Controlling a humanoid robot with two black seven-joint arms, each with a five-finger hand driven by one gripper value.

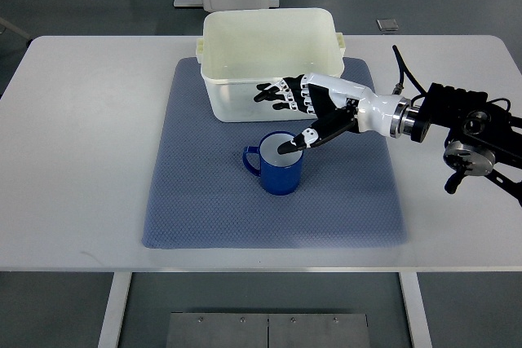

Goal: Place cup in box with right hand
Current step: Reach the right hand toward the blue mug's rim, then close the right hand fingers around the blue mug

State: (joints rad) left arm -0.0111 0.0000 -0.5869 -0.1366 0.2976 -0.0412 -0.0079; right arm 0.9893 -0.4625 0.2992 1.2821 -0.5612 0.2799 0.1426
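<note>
From the top view, the blue cup stands upright mid-mat, just before the white box at the mat's far edge; the right hand hovers over its rim, fingers spread, holding nothing. The cup looks rigid, light and smooth, so probably slippery; clasping the body opposite the handle seems surest.

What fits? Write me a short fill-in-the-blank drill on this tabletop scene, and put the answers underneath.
1. The blue cup stands upright on the ____ mat.
2. The cream box sits at the mat's far edge and holds ____.
3. The right hand hovers over the cup's rim, fingers spread, thumb tip above the cup's ____.
4. The cup's handle points toward the picture's ____.

Answers: blue; nothing; opening; left
</note>
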